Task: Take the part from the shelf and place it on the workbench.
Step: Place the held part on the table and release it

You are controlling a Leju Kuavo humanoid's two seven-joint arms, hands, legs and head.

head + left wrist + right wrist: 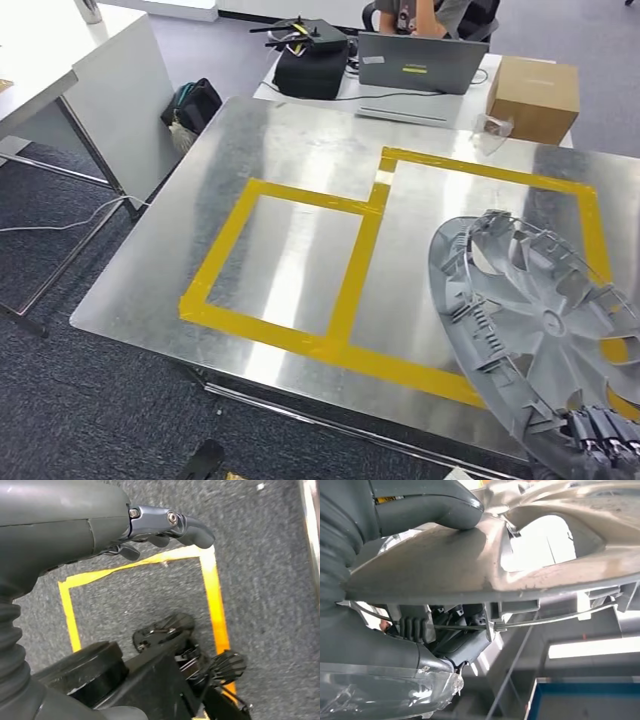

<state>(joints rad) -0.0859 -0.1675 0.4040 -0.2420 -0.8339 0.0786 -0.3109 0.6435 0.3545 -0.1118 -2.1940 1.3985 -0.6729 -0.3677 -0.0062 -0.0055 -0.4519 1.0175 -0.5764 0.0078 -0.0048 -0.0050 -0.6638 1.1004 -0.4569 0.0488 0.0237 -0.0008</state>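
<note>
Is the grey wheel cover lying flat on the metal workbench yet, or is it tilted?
Tilted. The wheel cover leans over the workbench, gripped at its lower rim by the right hand.

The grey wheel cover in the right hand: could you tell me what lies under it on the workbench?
Under the wheel cover lies the metal workbench, with the right-hand yellow tape rectangle passing beneath it. The right hand holds its near rim. Whatever tape and surface the cover overlaps is hidden.

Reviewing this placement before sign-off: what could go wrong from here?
1. The right hand grips the grey wheel cover at its rim only; it hangs tilted over the workbench and could slip or swing.
2. The cover hangs near the bench's front edge, so a release here might tip it off.
</note>
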